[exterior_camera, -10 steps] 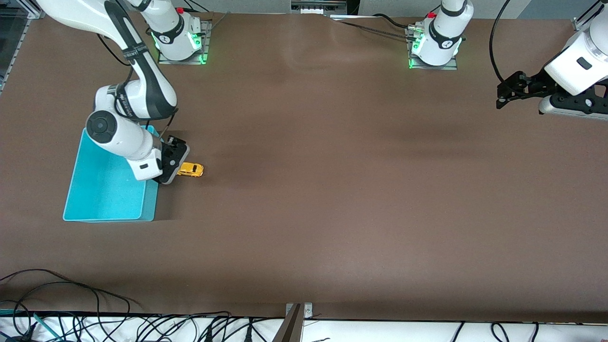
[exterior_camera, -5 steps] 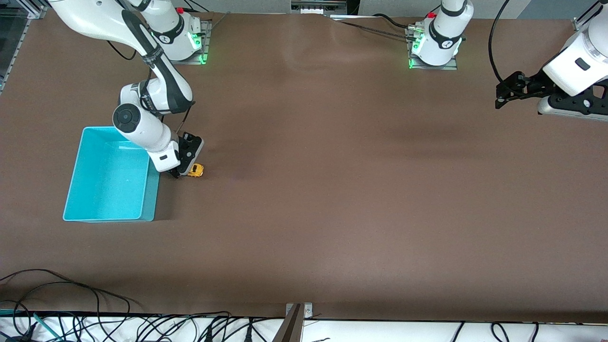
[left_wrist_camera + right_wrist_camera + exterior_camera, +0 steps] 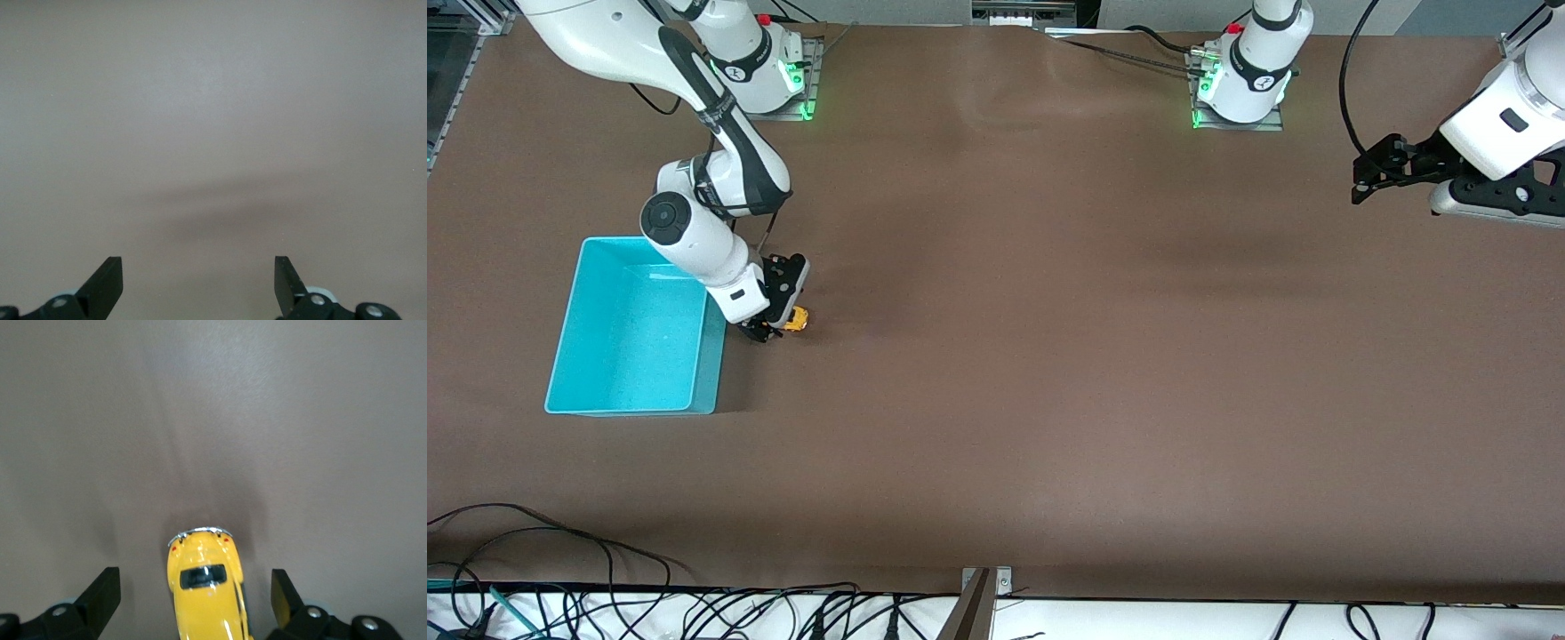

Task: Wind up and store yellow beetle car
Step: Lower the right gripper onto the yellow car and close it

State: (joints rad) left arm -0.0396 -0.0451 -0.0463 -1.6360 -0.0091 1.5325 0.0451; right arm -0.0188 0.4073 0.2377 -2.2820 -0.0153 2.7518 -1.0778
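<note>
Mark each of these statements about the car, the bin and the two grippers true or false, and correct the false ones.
1. The yellow beetle car sits between the open fingers of the right gripper. True.
2. The car lies inside the turquoise bin. False: it stands on the table beside the bin.
3. The left gripper holds the car. False: it is open with nothing in it, waiting at its own end of the table.
4. The bin holds nothing. True.

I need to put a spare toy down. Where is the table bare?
Bare: the table from the car toward the left arm's end, under the open, waiting left gripper. Crowded: the bin, with the open right gripper around the car beside it.
</note>
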